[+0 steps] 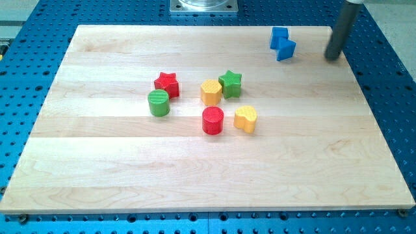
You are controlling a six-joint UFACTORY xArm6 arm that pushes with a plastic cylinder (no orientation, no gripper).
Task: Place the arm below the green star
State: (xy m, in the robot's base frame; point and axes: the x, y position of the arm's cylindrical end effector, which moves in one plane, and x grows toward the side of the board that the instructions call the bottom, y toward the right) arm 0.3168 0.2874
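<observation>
The green star (230,84) lies near the middle of the wooden board (97,169), touching a yellow block (210,92) on its left. My tip (333,58) is at the view's top right, far to the right of and above the green star, near the board's right edge. A blue block (282,43) lies just left of my tip, apart from it.
A red star (167,84) and a green cylinder (158,103) sit left of centre. A red cylinder (212,121) and a yellow heart-like block (245,119) lie below the green star. A blue perforated table (390,97) surrounds the board.
</observation>
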